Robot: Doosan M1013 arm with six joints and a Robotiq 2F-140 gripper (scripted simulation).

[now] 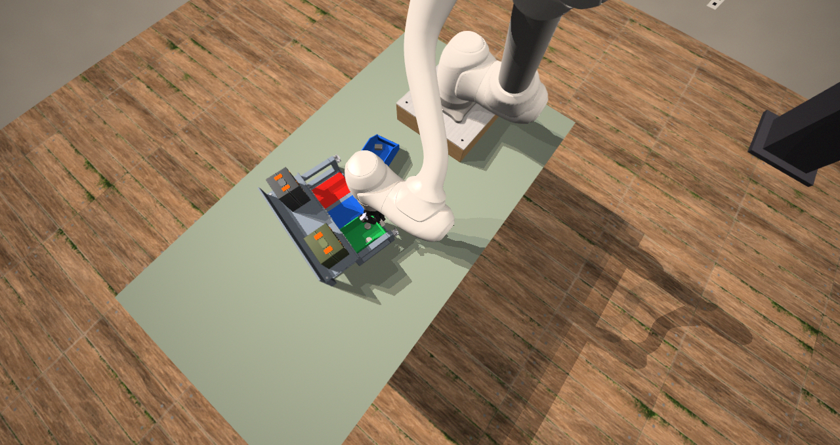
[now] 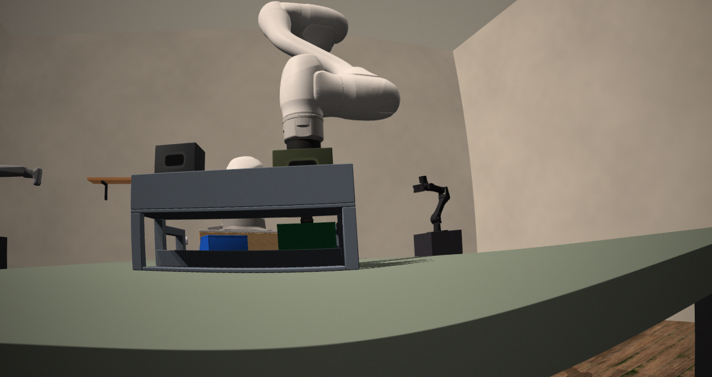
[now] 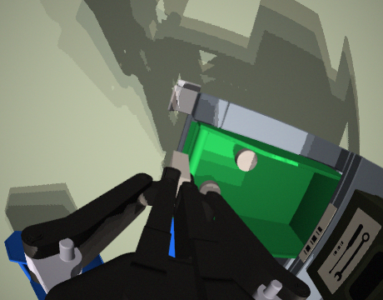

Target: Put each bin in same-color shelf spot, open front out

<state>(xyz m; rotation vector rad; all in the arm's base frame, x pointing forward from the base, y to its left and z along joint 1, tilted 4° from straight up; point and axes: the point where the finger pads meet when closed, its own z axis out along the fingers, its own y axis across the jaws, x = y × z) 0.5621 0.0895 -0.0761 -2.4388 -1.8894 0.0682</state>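
The green bin (image 1: 363, 231) sits in the grey shelf (image 1: 319, 225) at its right end, with two small round parts inside; it also shows in the wrist view (image 3: 264, 195) and dark under the shelf's board in the exterior view (image 2: 306, 235). My gripper (image 3: 177, 164) is shut, with its fingertips together against the bin's near rim at the shelf's open side; it also shows in the top view (image 1: 371, 216). A blue mark (image 1: 345, 210) and a red mark (image 1: 330, 188) lie beside the green bin on the shelf. The blue bin (image 1: 383, 147) stands on the table behind the shelf, with a part inside.
A black toolbox (image 1: 287, 188) and an olive toolbox (image 1: 325, 247) stand on the shelf's top board. The arm's base (image 1: 464, 119) is behind the blue bin. My wrist hangs low over the shelf's open side.
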